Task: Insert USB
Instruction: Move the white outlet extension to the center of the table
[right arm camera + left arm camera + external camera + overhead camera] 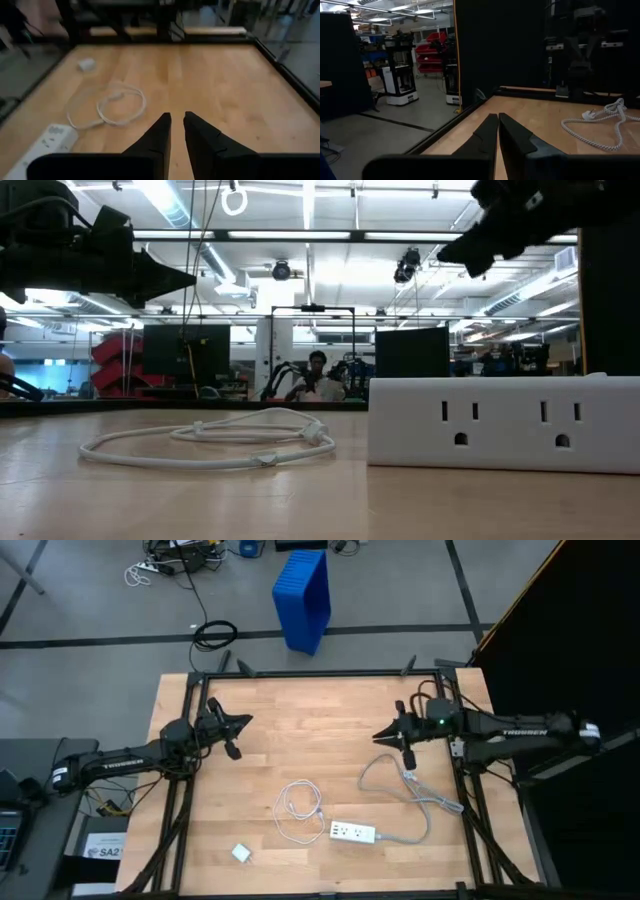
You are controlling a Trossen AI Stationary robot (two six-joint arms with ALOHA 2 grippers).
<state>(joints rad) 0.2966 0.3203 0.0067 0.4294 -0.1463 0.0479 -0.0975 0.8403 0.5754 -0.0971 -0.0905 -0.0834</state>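
From above, the USB (298, 810) lies in loose loops on the wooden table (300, 725), just beside the white power strip (352, 832). Both arms hang well back from the strip: left gripper (243, 724), fingers pressed together, and right gripper (380, 736), fingers slightly apart, holding nothing. A small white adapter (241, 853) sits near the strip.

At table height, the cable (215, 442) rests beside the strip (505, 423).

The left wrist view shows the fingers (485, 132) nearly touching, and the right wrist view shows the cable (107, 105) beyond that arm's almost-closed fingers (199, 131).
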